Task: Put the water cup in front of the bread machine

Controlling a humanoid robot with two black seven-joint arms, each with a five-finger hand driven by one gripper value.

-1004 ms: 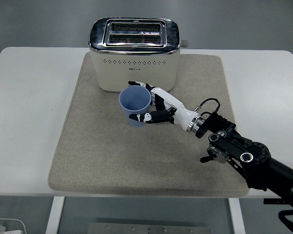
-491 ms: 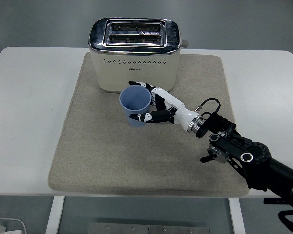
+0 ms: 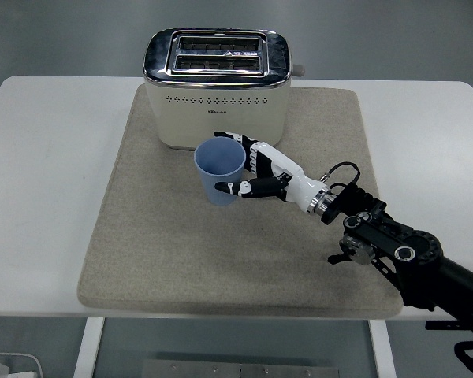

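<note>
A light blue water cup (image 3: 218, 173) stands upright on the beige mat (image 3: 158, 236), just in front of the cream bread machine (image 3: 217, 88) with two top slots. My right hand (image 3: 243, 165) is at the cup's right side. Its fingers (image 3: 256, 151) reach around behind the cup, and the thumb reaches across the cup's lower front. The grip looks much the same, with the thumb still across the cup's front. The left arm is out of view.
The mat covers the middle of the white table (image 3: 47, 157). My right forearm (image 3: 394, 248) crosses the mat's near right corner. Something white (image 3: 8, 366) lies on the floor at the bottom left.
The thumb has slid slightly right across the cup's front and the wrist has drawn back a little to the right. The cup has barely moved.
</note>
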